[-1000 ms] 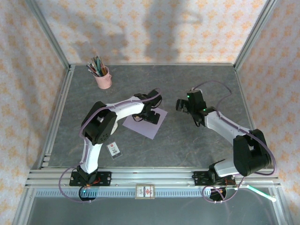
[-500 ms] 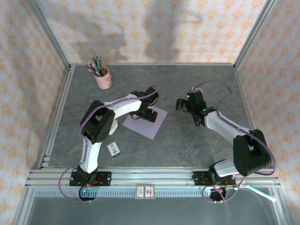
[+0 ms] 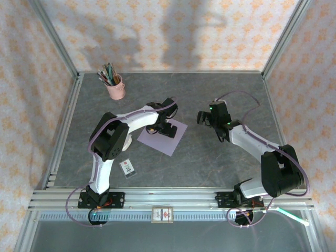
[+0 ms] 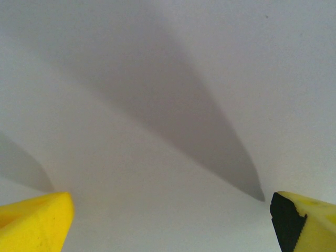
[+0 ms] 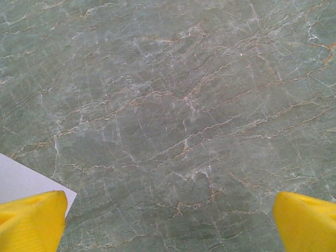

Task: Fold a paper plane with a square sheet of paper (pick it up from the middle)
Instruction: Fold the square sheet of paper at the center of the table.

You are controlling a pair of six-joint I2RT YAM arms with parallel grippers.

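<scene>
Left pincer [image 3: 166, 128]: jaws spread wide, holding nothing. It is down low over the middle of the square sheet of paper [image 3: 177, 139]. Its wrist view has the yellow fingers [image 4: 35, 222] at the two lower corners with plain lavender paper between them. Whether the tips touch the paper cannot be told.
Right pincer [image 3: 202, 117]: jaws equally wide and empty, over bare surface [image 3: 220, 157] just right of the sheet and apart from it.
Square sheet of paper: lies flat and unfolded near the middle of the surface, turned so one corner points toward the arms' bases. The left pincer and wrist cover its far-left part. In the right wrist view one pale corner shows beside the lower-left finger.
Surface: dark grey-green stone with light veins.
Pink cup [image 3: 116, 87]: upright near the far-left corner, full of pens, well apart from the sheet.
Small white card [image 3: 127, 167]: flat near the front edge, beside the left arm.
</scene>
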